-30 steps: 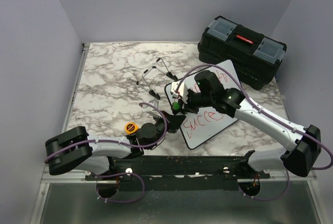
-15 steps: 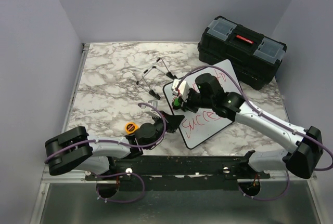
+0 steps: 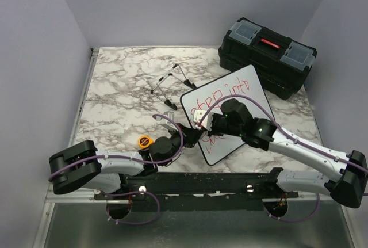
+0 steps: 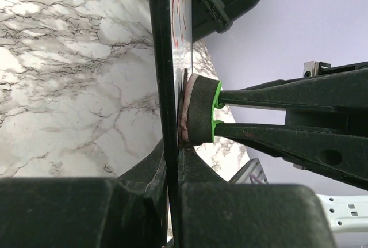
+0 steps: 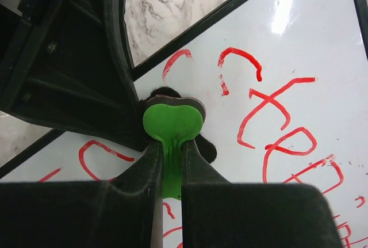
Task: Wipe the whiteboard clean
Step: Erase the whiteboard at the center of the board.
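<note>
- Your whiteboard sits on the tabletop, centre-right and turned at an angle. Its far corner is just beside the black toolbox.
- I can't tell from the top view whether it lies flat or its near-left edge is raised.
- Your left claw is clamped on the board's near-left rim. The left wrist view has the board edge-on, with one finger on each face.
- Your right claw is clenched on the green handle of the eraser.
- The eraser's dark pad is pressed flat against the written face, right by the rim where the left claw grips.
- In the left wrist view the pad touches the board, and the right claw's two fingers come in from the right.
- Red writing covers much of the face you can see. There are strokes above and below the pad, and more toward the far end in the top view.
- The wire easel stand is on the tabletop to the left of the board's far-left corner, apart from it.
</note>
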### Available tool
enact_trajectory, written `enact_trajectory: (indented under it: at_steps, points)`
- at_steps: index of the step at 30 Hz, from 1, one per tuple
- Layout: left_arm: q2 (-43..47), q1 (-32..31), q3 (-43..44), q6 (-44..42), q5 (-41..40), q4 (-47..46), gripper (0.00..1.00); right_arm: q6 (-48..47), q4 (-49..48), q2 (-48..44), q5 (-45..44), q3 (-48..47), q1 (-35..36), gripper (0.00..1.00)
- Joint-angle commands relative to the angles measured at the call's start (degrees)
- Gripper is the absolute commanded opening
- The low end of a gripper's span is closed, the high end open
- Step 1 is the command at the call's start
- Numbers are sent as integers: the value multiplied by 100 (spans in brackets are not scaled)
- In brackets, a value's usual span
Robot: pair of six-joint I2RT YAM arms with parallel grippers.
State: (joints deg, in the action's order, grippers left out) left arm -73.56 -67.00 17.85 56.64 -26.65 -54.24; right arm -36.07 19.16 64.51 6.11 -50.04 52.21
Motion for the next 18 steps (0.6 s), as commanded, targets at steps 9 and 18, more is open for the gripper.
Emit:
enact_trajectory:
  at_steps: [9, 18]
  points:
    - [55, -128, 181, -427, 563, -179, 0, -205, 292, 1278, -1087, -1350, 790, 1]
    - [65, -122, 80, -408, 576, -350, 0, -219, 125, 894, -1708, -632, 801, 1]
